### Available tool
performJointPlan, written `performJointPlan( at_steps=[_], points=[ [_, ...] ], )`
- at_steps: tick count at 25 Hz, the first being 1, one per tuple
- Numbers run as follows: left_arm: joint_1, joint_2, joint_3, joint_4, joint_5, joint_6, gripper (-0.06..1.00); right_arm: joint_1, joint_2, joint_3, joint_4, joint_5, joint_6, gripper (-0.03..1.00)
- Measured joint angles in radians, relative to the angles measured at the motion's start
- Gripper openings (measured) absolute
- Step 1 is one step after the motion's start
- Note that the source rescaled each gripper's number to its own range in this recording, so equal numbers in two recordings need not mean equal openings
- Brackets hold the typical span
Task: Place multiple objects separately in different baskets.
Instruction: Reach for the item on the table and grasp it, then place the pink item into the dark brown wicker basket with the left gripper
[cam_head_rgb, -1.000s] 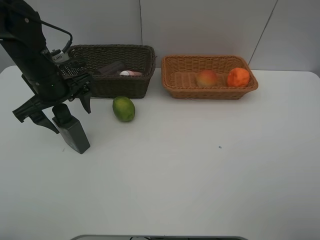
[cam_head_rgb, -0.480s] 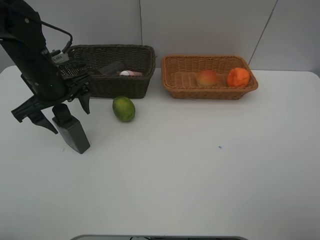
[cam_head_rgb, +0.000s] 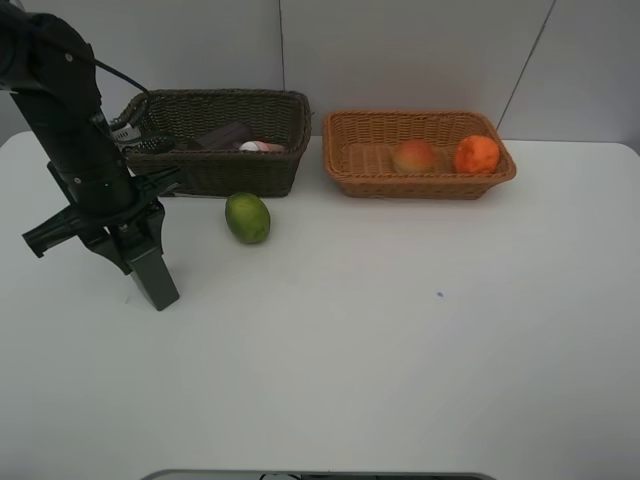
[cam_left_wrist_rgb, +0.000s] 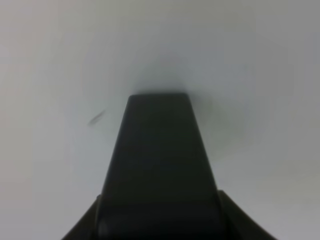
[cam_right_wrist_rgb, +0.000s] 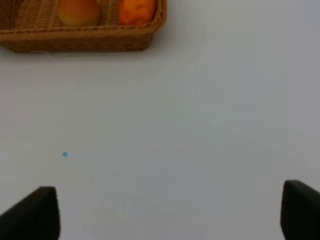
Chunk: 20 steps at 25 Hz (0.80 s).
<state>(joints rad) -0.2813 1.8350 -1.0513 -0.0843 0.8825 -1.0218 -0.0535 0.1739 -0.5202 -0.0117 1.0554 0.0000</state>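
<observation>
The dark bottle (cam_head_rgb: 155, 278) stands on the left of the table (cam_head_rgb: 400, 350), nearer than the brown basket (cam_head_rgb: 250, 178) and left of the green fruit (cam_head_rgb: 247, 217). The left gripper (cam_head_rgb: 128, 238) is clamped on its upper end, and the body juts out below the fingers. It looks stiff, smooth-sided and probably light, so slipping is the likely risk; a hold across the flat sides suits it. The right gripper (cam_right_wrist_rgb: 172, 215) gapes wide, with nothing between its fingers.

High camera, off my arms: looks down from the near side over the whole tabletop (cam_head_rgb: 400, 350) to the far wall. Left wrist camera: hard up against the dark bottle (cam_left_wrist_rgb: 160, 170), blurred. Right wrist camera: low, facing far; shares tan basket (cam_right_wrist_rgb: 80, 42) and blue speck (cam_right_wrist_rgb: 64, 154) with high view.
</observation>
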Motion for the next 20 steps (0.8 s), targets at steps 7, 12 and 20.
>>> performJointPlan(
  at_steps=[7,12,20],
  points=[
    [0.0,0.0,0.0,-0.001,-0.002,-0.016,0.01,0.0,0.0,0.0,0.0,0.0,0.0,0.91],
    [0.0,0.0,0.0,-0.002,-0.002,-0.017,0.01,0.0,0.0,0.0,0.0,0.0,0.0,0.91],
    [0.0,0.0,0.0,-0.005,-0.002,0.025,0.01,0.0,0.0,0.0,0.0,0.0,0.0,0.91]
  ],
)
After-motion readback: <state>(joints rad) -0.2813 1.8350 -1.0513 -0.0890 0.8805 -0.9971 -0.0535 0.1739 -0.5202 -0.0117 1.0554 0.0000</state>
